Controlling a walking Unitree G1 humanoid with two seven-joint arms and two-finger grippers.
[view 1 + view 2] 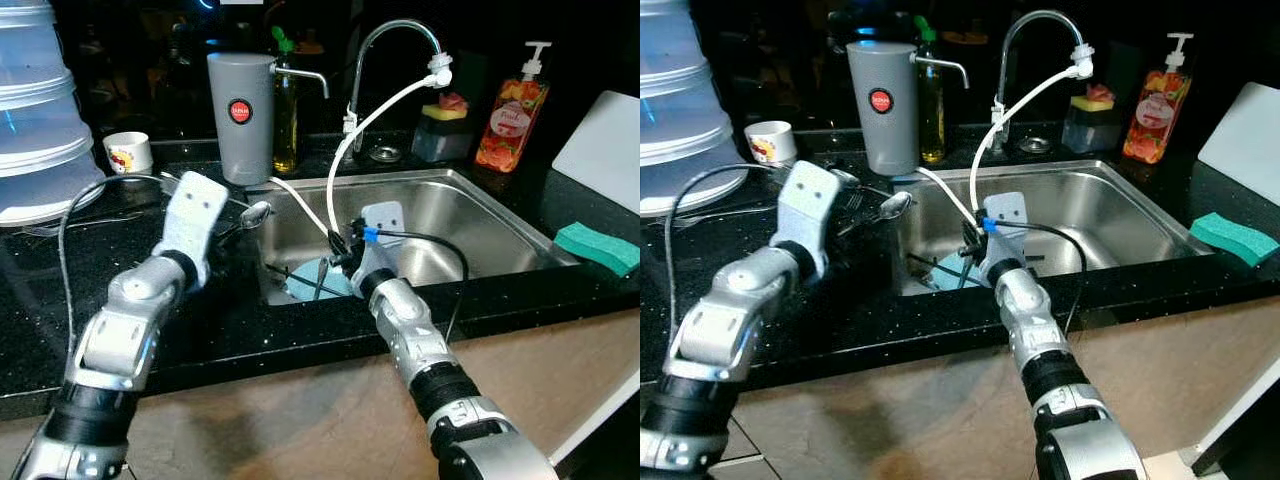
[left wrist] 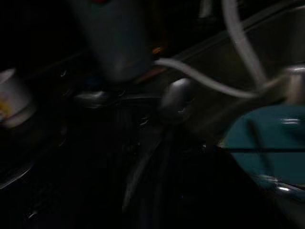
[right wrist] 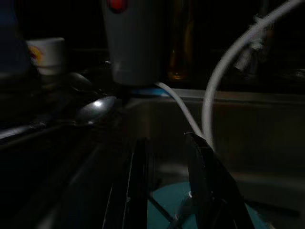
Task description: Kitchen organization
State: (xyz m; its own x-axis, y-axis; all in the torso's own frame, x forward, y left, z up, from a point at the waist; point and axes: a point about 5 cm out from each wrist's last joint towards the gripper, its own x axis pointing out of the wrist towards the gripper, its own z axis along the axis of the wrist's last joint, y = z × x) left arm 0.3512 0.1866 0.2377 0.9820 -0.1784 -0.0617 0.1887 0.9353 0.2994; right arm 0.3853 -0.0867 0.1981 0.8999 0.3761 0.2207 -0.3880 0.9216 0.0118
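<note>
- Steel sink [image 1: 480, 215] sits in a black speckled desk [image 1: 230, 310]; a teal plate [image 1: 305, 285] lies at its bottom with dark utensils across it.
- Right hand [image 3: 167, 191] is held over the sink well above the plate, its two black fingers [image 3: 202, 181] parted with a gap between them, gripping nothing.
- Left hand [image 1: 240, 222] reaches over the desk at the sink's left rim, beside a spoon [image 1: 255, 212] lying there; whether its fingers are parted or closed, I cannot tell.
- Grey jug [image 1: 241, 115] with a red badge stands behind the spoon, next to an oil bottle [image 1: 285, 110].
- White hose [image 1: 375, 115] runs from the tap [image 1: 395, 60] down into the sink.
- Small white cup [image 1: 128, 152] stands left of the jug, near stacked clear plastic tubs [image 1: 35, 110].
- Orange soap bottle [image 1: 512, 115] stands behind the sink, and a green sponge [image 1: 597, 247] lies on the desk at the right.
</note>
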